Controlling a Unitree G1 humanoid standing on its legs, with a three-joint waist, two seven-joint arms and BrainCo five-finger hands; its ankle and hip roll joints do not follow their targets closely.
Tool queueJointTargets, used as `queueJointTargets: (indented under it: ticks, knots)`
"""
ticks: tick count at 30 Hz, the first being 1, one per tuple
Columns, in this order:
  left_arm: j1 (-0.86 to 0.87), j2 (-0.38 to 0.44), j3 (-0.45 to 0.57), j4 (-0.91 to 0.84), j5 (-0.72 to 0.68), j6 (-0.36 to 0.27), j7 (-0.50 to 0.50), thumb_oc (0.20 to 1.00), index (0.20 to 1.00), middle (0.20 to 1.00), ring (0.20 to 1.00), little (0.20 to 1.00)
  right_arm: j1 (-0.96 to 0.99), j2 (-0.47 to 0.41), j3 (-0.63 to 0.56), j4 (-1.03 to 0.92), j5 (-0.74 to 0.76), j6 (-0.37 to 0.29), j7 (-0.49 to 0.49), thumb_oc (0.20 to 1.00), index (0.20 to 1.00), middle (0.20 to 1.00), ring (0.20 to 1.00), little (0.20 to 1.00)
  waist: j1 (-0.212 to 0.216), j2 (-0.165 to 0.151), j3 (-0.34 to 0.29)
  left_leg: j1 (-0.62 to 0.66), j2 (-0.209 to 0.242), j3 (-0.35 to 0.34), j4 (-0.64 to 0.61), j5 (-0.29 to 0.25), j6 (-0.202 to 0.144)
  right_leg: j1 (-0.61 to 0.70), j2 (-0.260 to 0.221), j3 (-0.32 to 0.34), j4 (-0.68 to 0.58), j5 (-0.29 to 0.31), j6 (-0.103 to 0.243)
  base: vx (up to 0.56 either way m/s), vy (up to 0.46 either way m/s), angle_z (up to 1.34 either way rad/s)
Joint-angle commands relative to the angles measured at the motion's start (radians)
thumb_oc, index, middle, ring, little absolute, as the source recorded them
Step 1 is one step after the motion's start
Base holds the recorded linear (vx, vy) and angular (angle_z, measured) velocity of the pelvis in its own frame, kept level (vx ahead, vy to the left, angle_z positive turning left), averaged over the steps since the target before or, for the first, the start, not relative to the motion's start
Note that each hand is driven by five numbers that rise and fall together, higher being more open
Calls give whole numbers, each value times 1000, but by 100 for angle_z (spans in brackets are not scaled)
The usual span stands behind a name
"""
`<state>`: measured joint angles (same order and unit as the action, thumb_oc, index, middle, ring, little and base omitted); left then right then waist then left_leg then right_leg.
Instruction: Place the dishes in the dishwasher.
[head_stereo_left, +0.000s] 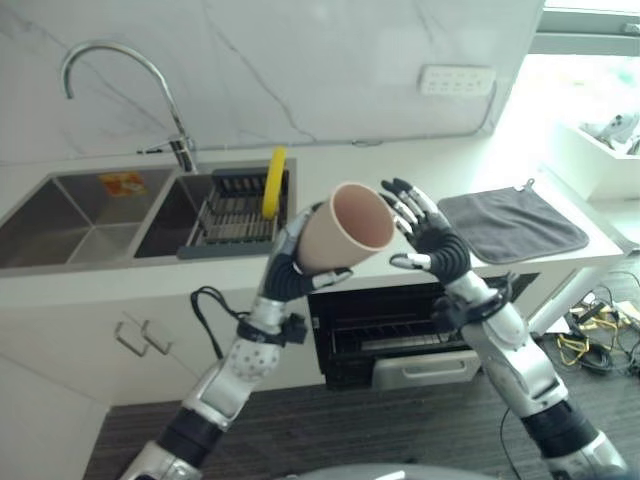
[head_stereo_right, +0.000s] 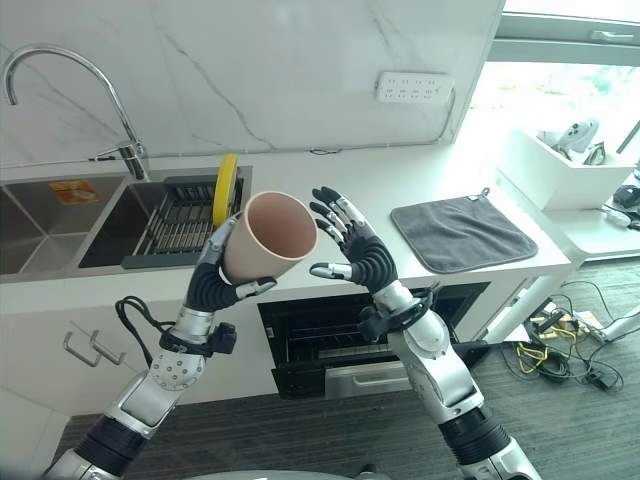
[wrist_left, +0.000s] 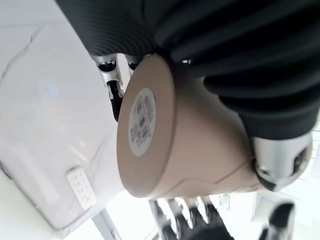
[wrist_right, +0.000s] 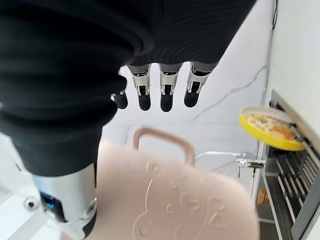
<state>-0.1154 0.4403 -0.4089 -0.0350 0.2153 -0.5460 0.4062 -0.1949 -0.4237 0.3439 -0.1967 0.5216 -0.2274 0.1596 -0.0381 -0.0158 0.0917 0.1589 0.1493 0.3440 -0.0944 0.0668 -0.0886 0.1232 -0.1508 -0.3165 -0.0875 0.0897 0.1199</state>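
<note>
The left hand (head_stereo_right: 215, 280) is curled round a pink cup (head_stereo_right: 268, 238), holding it up at a tilt above the open dishwasher (head_stereo_right: 345, 340), mouth turned toward 3 o'clock. The right hand (head_stereo_right: 358, 250) hovers just beside the cup's mouth at 3 o'clock, fingers spread apart and holding nothing. Behind the cup at 11 o'clock, a yellow plate (head_stereo_right: 226, 186) stands on edge in the rack (head_stereo_right: 175, 225) over the sink (head_stereo_right: 60, 225). A grey cloth (head_stereo_right: 462, 232) lies on the counter (head_stereo_right: 350, 185) at 3 o'clock.
</note>
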Motion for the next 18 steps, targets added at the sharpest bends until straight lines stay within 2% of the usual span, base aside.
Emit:
queueJointTargets:
  ticks: [1,7,12,18]
  knots:
    - [-125,10,-20,6,-43,-27,-3,200,200,200,200,200,-82,8,-24,-32,4,-35,6,1000,1000,1000,1000,1000,9,-6,12,28,18,-64,8,-72,-24,45,-53,16,39,-76,69,0,0,0]
    - [-136,7,-44,13,-52,-14,-32,200,200,200,200,200,-119,13,-2,-38,13,-16,13,1000,1000,1000,1000,1000,15,-6,12,28,18,-67,9,-72,-23,45,-53,16,42,-76,68,0,0,0]
    - [-140,3,-58,9,-59,-11,-46,200,200,200,200,200,-138,25,23,-47,48,26,51,1000,1000,1000,1000,1000,19,-5,11,28,16,-71,10,-73,-21,45,-54,18,45,-79,67,0,0,0]
    - [-137,6,-65,-1,-82,11,-67,200,200,200,200,200,-133,30,51,-52,54,36,91,1000,1000,1000,1000,1000,23,-5,11,25,13,-76,11,-72,-19,44,-57,20,48,-79,69,0,0,0]
